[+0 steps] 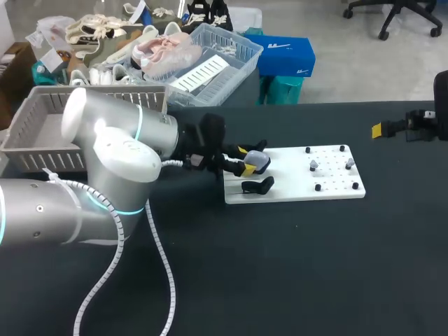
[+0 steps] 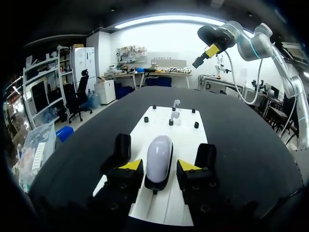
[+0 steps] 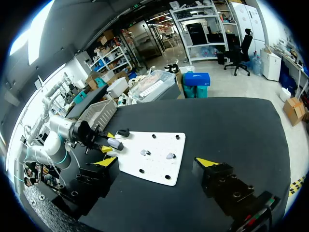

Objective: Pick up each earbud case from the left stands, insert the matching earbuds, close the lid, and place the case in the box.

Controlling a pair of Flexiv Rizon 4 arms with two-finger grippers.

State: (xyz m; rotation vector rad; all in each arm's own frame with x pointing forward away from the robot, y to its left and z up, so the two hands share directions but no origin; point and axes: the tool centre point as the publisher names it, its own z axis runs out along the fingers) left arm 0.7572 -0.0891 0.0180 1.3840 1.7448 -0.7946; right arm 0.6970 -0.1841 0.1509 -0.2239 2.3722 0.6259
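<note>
Two fingers of your left gripper (image 2: 160, 166) stand spread on either side of the earbud case (image 2: 159, 155), one yellow tip at each flank. The left wrist view shows a thin gap on both sides (so the case is bracketed, not pinched). The case is pale and rounded with its lid down. It sits on a black stand (image 2: 155, 185) at the left end of the white board (image 1: 294, 183), which lies on the black table (image 1: 280, 273).

From the head view, the same gripper (image 1: 246, 159) comes in from the left and straddles the case (image 1: 258, 162). An empty stand (image 1: 257, 186) sits on the board just nearer to you.

Toward the right end of the board, two earbuds (image 1: 313, 165) (image 1: 349, 163) rest among the small black pegs, well apart from the case. Ahead of the left gripper you can see them (image 2: 175, 110) far down the board.

Your right gripper (image 3: 156, 162) hangs over the table's right side, well clear of the board, with its fingers wide apart and nothing between them. In the head view it (image 1: 383, 129) shows at the far right edge.

A grey basket (image 1: 28, 119) sits at the far left of the table, behind the left arm (image 1: 105, 168).
</note>
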